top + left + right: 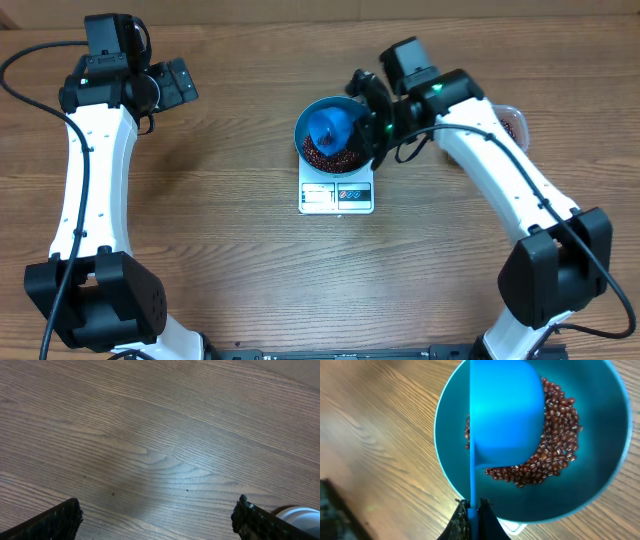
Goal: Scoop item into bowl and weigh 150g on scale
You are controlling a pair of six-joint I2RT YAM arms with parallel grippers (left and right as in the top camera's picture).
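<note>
The blue bowl (312, 118) (605, 450) stands on the white scale (337, 195) (508, 525) at the table's middle. A layer of dark red-brown beans (325, 155) (555, 435) lies in its bottom. My right gripper (372, 120) (474, 510) is shut on the thin handle of a blue scoop (330, 128) (505, 415), whose cup hangs tipped over the beans inside the bowl. My left gripper (175, 82) (157, 520) hovers far off at the back left, open, with only bare wood between its fingers (55, 522).
A clear tub (512, 120) holding beans sits behind the right arm at the back right, mostly hidden. A white rounded thing (300, 512) shows at the bottom right corner of the left wrist view.
</note>
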